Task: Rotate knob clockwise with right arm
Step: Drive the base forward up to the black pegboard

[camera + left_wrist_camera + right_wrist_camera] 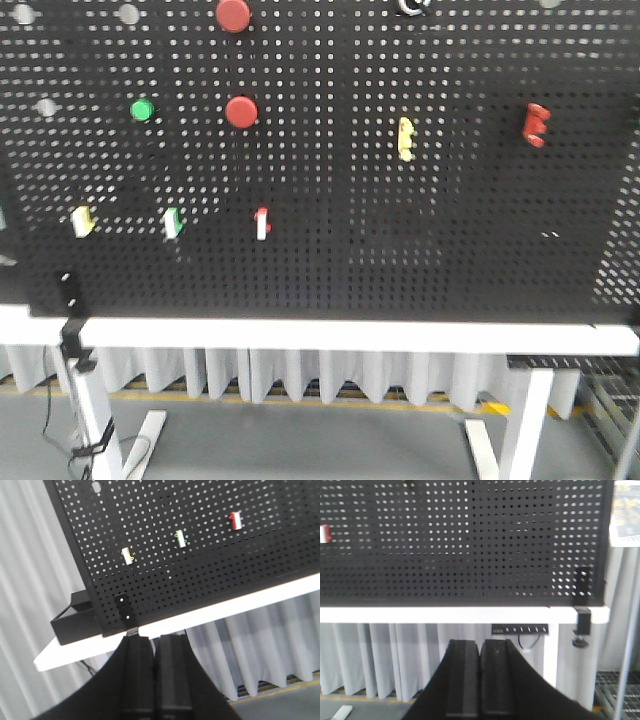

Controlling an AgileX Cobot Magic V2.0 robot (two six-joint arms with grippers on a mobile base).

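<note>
Knob (411,5), small, round and black with a shiny silver-white rim, sits at the very top edge of the front view, half cut off, high on the black perforated metal pegboard (330,260) and well above the pale yellow lumpy switch (405,138). You should expect the knob to be rigid and fixed in place, turning only on its own axis. Its smooth rim looks likely to slip, so pinch squarely across its face. Your right gripper (480,680) has its black fingers pressed together with nothing between them. It points level at the board's lower edge and the white tabletop (445,614), well below the knob, which the right wrist view does not show. Your left gripper (155,675), likewise closed and empty, faces the board's lower left corner
</note>
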